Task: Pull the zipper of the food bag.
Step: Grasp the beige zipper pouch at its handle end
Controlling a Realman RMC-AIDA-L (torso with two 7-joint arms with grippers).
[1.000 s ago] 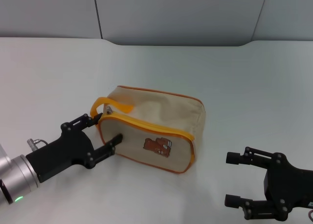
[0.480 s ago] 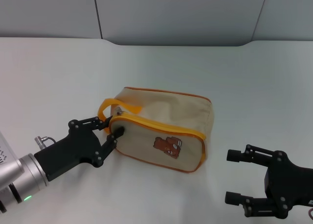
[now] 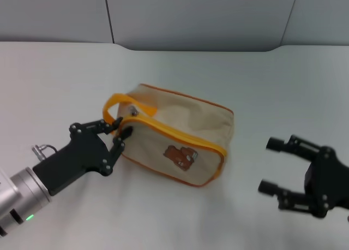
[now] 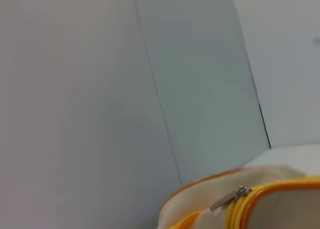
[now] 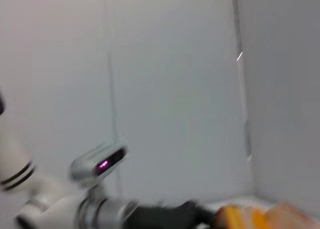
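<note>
**Gripping the Bag End: Left Arm at the Zipper Start**

Surveying from largest to smallest, the white table (image 3: 65,75) carried a single item, the food bag (image 3: 180,135), which lay near the middle of the surface with its long axis running diagonally, from the far-left toward the near-right as the head camera saw it. The bear print (image 3: 180,154) faced the robot.

The left gripper (image 3: 117,135) was at the bag's left end, its black fingers set around that end corner just below the orange loop handle (image 3: 124,105). The fingers stood close together and appeared pressed against the fabric; I judged them clamped on the bag's end, not on the pull tab itself.

The right gripper (image 3: 281,165) hovered well apart from the bag, off its right end, with fingers spread and nothing between them.

The zipper (image 3: 174,135) ran along the bag's upper front edge, following the long axis. Its pull tab (image 4: 230,199) sat at the left end, just beside the left gripper, and showed silver in the left wrist view, lying free against the fabric.

Finding: the tab lay at the end nearest the left arm, and its travel would run away from that arm, toward the right gripper. The right arm was the farther of the two from the tab.
</note>
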